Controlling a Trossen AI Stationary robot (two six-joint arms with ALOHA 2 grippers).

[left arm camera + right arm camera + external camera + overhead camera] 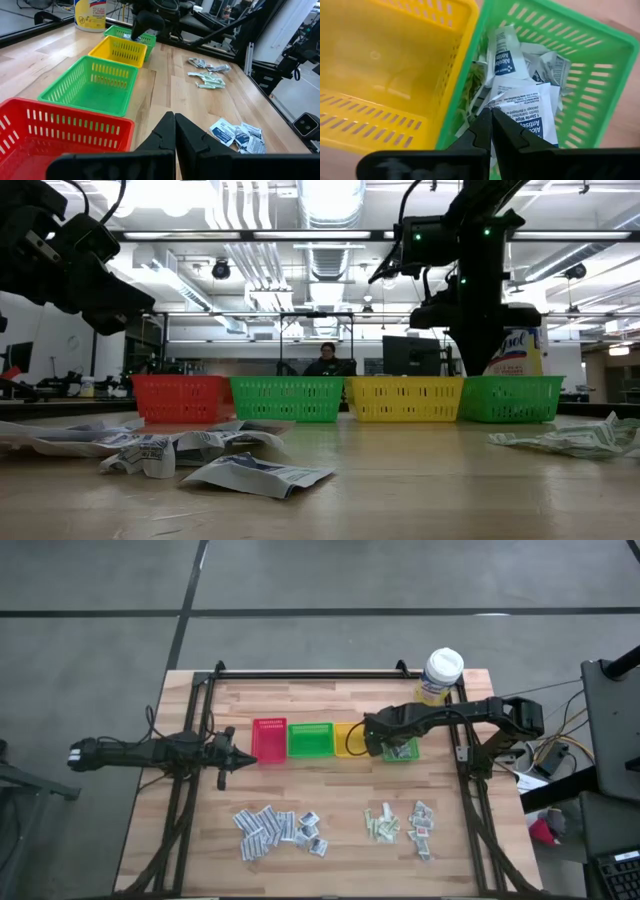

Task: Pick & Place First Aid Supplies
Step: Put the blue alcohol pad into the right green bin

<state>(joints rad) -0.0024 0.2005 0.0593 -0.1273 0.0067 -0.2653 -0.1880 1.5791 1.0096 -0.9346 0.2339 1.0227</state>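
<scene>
Antiseptic sachets (pixel 522 107) already sit in the far-right green bin (pixel 600 55), right gripper (pixel 491 116) pinching one above it, left gripper (pixel 175 131) shut empty by the red bin (pixel 60 131), piles (pixel 280 828) still loose on the tabletop (pixel 330 802).

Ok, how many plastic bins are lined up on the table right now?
4, in one row across the table: red bin nearest the left arm, then green bin, yellow bin, and a second green bin, partly hidden under the right arm, holding sachets.
</scene>
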